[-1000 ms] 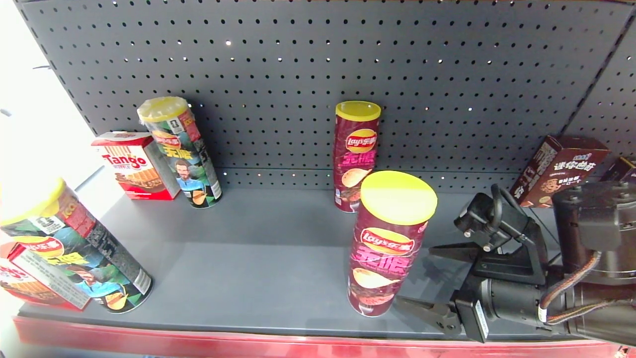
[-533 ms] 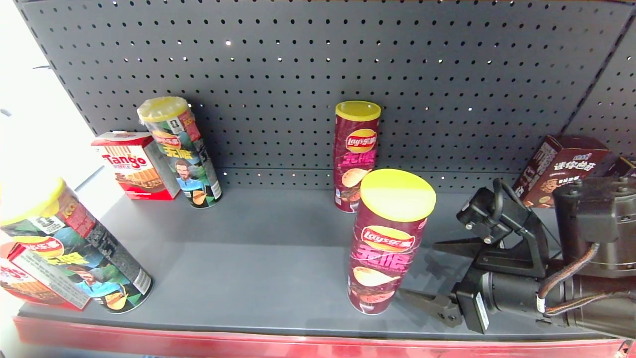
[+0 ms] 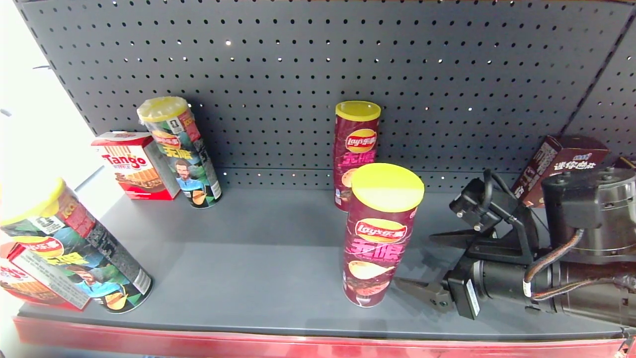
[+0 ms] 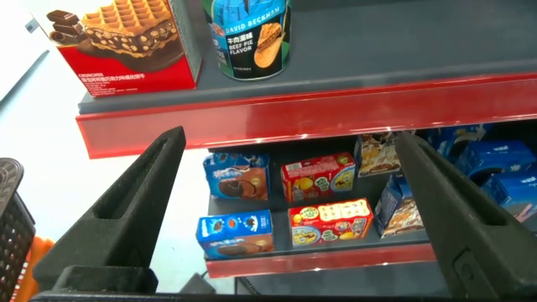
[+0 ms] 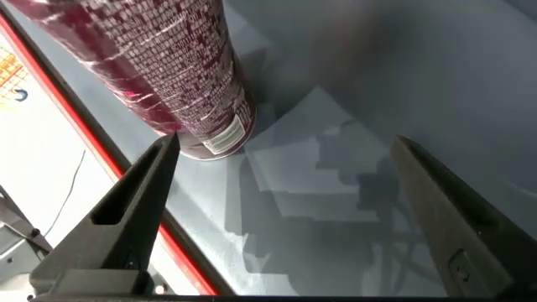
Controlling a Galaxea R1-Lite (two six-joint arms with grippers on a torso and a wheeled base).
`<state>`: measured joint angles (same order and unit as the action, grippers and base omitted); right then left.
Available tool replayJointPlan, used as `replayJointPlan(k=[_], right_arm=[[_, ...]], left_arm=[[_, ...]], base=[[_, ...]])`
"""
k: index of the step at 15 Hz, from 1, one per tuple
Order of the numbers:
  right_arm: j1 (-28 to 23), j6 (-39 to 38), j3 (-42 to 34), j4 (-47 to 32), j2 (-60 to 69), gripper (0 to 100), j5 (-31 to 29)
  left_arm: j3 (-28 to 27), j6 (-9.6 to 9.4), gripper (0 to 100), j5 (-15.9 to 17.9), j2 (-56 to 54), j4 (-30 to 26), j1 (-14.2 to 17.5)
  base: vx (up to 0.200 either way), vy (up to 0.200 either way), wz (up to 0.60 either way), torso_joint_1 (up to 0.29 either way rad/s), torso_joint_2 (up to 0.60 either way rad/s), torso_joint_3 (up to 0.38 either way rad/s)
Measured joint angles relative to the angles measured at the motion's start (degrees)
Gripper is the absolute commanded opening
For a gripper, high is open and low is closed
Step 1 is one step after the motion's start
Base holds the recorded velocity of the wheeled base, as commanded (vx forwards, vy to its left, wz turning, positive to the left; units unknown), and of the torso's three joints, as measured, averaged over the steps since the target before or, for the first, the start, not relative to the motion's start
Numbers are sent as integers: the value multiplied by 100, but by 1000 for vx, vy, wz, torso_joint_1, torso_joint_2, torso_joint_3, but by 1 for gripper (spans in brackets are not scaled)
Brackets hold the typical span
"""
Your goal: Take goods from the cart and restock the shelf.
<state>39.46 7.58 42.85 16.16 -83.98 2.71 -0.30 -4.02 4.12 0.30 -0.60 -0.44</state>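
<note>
Head view: dark grey pegboard back panel [image 3: 318, 74] across the upper frame, holes in regular rows, a few lit as bright pinpoints [image 3: 228, 43]. A second pegboard panel [image 3: 613, 94] meets it at an angle, upper right. Below, a flat matte grey shelf board [image 3: 238, 258] with soft shadows on it. Glossy red front strip [image 3: 223, 343] along the bottom edge. Strong white glare [image 3: 25, 84] at the left edge, past the panel's end; detail washed out.

Left wrist view: red front strip [image 4: 336, 105] again, with a lower tier [image 4: 336, 258] beneath it, also red-edged. Pale surface [image 4: 50, 168] beside the unit.

Right wrist view: shelf board [image 5: 377, 92], red front strip [image 5: 84, 126], pale floor [image 5: 33, 168] beyond.
</note>
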Motion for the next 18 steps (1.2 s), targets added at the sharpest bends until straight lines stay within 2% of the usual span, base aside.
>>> replayJointPlan(k=[8,18], right_arm=[[-324,13,-27,0,46,100,-6],[-273,93,180,157,-257,100,-11]], left_arm=[[0,0,100,1,0,0,0],[4,0,100,1,2,2,0]], base=[[0,0,0,0,0,0],[0,0,0,0,0,0]])
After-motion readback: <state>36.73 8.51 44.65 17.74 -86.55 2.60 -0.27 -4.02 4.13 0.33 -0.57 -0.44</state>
